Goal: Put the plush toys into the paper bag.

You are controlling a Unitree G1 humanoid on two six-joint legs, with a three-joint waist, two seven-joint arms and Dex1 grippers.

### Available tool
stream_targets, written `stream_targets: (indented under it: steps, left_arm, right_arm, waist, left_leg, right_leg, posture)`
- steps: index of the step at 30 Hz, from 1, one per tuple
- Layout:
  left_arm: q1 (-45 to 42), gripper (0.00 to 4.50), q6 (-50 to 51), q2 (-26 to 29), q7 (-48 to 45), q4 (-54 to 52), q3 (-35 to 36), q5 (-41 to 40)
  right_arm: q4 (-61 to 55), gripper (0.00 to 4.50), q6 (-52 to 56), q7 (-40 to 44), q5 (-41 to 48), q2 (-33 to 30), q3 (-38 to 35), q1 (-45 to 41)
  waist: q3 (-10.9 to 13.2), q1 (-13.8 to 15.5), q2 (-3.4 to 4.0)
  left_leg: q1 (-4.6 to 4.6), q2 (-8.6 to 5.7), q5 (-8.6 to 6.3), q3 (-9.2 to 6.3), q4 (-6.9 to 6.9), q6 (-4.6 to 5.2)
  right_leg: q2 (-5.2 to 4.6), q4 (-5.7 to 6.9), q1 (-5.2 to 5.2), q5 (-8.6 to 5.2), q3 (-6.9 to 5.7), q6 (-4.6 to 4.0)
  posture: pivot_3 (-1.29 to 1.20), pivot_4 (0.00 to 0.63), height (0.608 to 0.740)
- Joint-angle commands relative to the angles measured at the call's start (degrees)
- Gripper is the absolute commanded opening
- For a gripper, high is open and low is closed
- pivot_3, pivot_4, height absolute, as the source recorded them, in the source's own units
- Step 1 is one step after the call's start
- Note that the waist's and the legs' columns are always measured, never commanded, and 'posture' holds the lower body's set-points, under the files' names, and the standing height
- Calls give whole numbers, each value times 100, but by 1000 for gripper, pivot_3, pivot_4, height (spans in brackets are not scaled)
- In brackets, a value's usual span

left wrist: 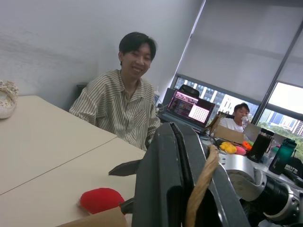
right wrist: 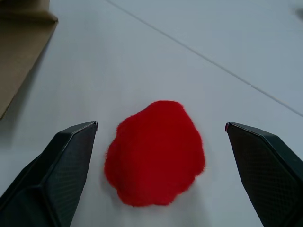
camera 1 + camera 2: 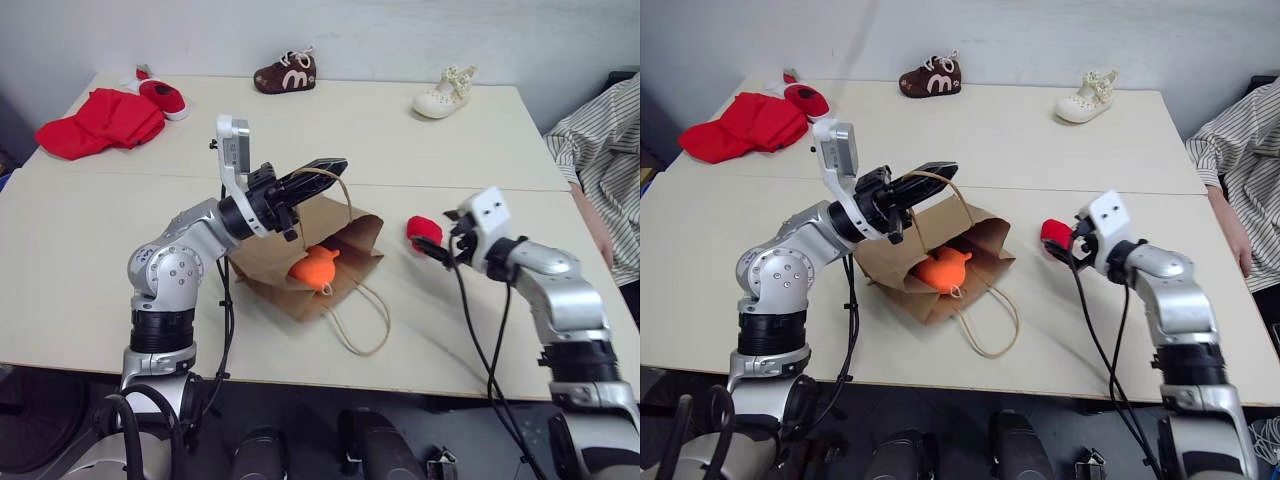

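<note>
both right jaws (image 2: 161,127) flank the red plush toy (image 2: 155,153).

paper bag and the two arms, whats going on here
The robot is packing plush toys into the paper bag, which lies on the table. Its left gripper is shut on one cord handle, holding the bag's mouth up. The orange toy sits in the mouth. The right gripper is open, its fingers either side of the red toy on the table beside the bag.
</note>
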Motion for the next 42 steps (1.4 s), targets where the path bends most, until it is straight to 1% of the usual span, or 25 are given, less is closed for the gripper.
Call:
stream_targets:
  steps: [1,3,7,8,9,11,13,15,17,18,20,22,24,26,30,31,32,33,34,37,40,42]
  left_arm:
    - [0,0,-131,28,16,-256,16,19]
    - [-6,0,-148,52,18,-261,41,28]
    - [-11,0,-172,82,17,-247,69,24]
    - [-1,0,-172,83,17,-257,64,24]
    - [5,0,-170,84,14,-263,66,14]
    - [-1,0,-171,91,2,-246,76,6]
    - [-25,0,-175,97,-5,-203,87,-8]
    - [-38,0,-170,90,-10,-179,86,-25]
    - [-45,0,-125,49,0,-160,72,-75]
    - [-43,0,-92,13,18,-164,66,-114]
    - [-22,0,-37,-49,28,-209,41,-186]
    - [6,0,12,-106,31,-279,19,-240]
    - [26,0,53,-131,28,-327,18,-281]
    - [42,0,86,-132,22,-358,27,-323]
    - [70,0,213,-98,-32,-417,66,-457]
    - [75,0,237,-91,-30,-429,66,-483]
    - [85,0,264,-88,-25,-438,76,-520]
    - [97,0,275,-78,-25,-448,91,-541]
    - [108,0,290,-70,-19,-448,118,-576]
    - [120,0,292,-43,-19,-442,183,-633]
    - [87,0,258,-50,17,-383,250,-659]
    - [63,0,243,-39,13,-337,276,-653]
  right_arm:
    - [324,3475,-149,145,-107,39,166,-223]
    - [295,2776,-5,222,14,71,139,-281]
    - [-57,1405,211,467,245,-69,4,-158]
    - [-292,1063,162,607,344,-159,-73,-40]
    - [-851,762,188,1041,770,-281,-242,203]
    - [-2000,355,517,1708,1506,-622,-447,733]
    - [-2973,296,1168,1826,2026,-908,-465,1182]
    - [-3611,296,1647,1558,2304,-931,-377,1392]
    - [-4012,296,1863,1058,2216,-677,-60,1360]
    - [-4056,296,2059,630,2236,-323,28,1222]
    - [-3902,296,2166,74,2080,248,263,942]
    - [-3509,296,1915,-151,1540,481,777,693]
    - [-2889,296,1615,-619,1088,909,1064,370]
    - [-2475,296,1405,-884,831,1203,1152,164]
    - [-1808,296,1021,-1121,490,1646,1262,-117]
    - [-1648,646,857,-1331,386,1813,1197,-170]
    - [-1485,1051,793,-1393,268,1893,1262,-209]
    - [-1352,1317,730,-1457,122,1940,1349,-215]
    - [-1261,1699,706,-1487,31,1988,1401,-208]
    - [-1386,2779,814,-1522,-1,2061,1349,-178]
    - [-1877,3854,1117,-1104,407,1894,1118,-154]
    - [-2422,4473,1507,-421,1085,1583,893,-99]
  waist:
    - [0,0,0]
    - [0,-9,0]
    - [0,-27,0]
    - [0,-22,0]
    - [0,-15,0]
    - [0,19,0]
    - [0,15,1]
    - [-2,-4,-4]
    - [-2,-35,-5]
    - [-3,-49,-8]
    - [-3,-64,-7]
    - [-3,-42,-6]
    - [-4,-26,-8]
    - [-4,-21,-8]
    - [-4,-18,-8]
    - [-4,-21,-8]
    - [-4,-24,-8]
    - [-4,-28,-8]
    - [-4,-33,-8]
    - [-4,-54,-8]
    - [-4,-56,-8]
    - [-4,-46,-8]
  left_leg:
    - [-2,0,0,0,-1,0]
    - [-4,1,0,0,0,0]
    - [-2,3,0,0,-1,-1]
    - [-2,4,0,1,-2,-1]
    - [-3,4,0,0,-2,-1]
    - [-10,4,-1,-2,-6,-2]
    - [-25,3,-1,-10,-4,-2]
    - [-37,3,-3,-20,7,1]
    - [-39,3,-3,-23,15,1]
    - [-35,3,-2,-23,15,1]
    - [-28,5,3,-22,15,-6]
    - [-33,1,6,-21,14,-5]
    - [-50,0,7,-21,19,-2]
    - [-62,0,7,-16,20,-1]
    - [-84,2,7,-14,18,1]
    - [-84,1,6,-10,19,3]
    - [-84,1,5,-9,20,4]
    - [-84,1,5,-9,20,4]
    - [-82,1,5,-9,20,4]
    - [-81,2,5,-9,19,4]
    - [-82,3,5,-9,18,3]
    - [-82,3,5,-10,18,4]
  right_leg:
    - [0,0,-2,0,0,0]
    - [1,0,-4,0,0,0]
    - [2,2,-4,0,0,0]
    - [3,3,-5,0,0,0]
    - [3,3,-6,0,0,0]
    - [5,-1,-13,0,-2,0]
    - [2,-5,-20,0,-10,3]
    - [-2,-8,-21,3,-18,9]
    - [-3,-4,-18,6,-19,10]
    - [-3,-1,-17,7,-18,8]
    - [2,6,-16,11,-17,1]
    - [0,10,-25,11,-16,1]
    - [-2,8,-41,11,-18,1]
    - [-3,8,-57,11,-16,1]
    - [-3,8,-81,11,-16,1]
    - [-7,8,-83,11,-15,1]
    - [-8,8,-82,11,-15,1]
    - [-8,9,-82,11,-15,1]
    - [-7,12,-82,11,-15,1]
    - [-5,14,-82,11,-14,1]
    - [-5,13,-83,11,-14,1]
    - [-5,13,-83,11,-15,1]
  posture:
    - [0,150,740]
    - [0,150,740]
    - [0,150,740]
    - [0,150,740]
    - [0,150,740]
    - [0,150,740]
    - [0,150,740]
    - [0,150,740]
    - [0,150,740]
    - [0,150,740]
    - [0,150,740]
    - [0,150,740]
    - [0,150,740]
    - [0,150,740]
    - [0,150,740]
    - [0,150,740]
    - [0,150,740]
    - [0,150,740]
    - [0,150,740]
    - [0,150,740]
    - [0,150,740]
    - [0,150,740]
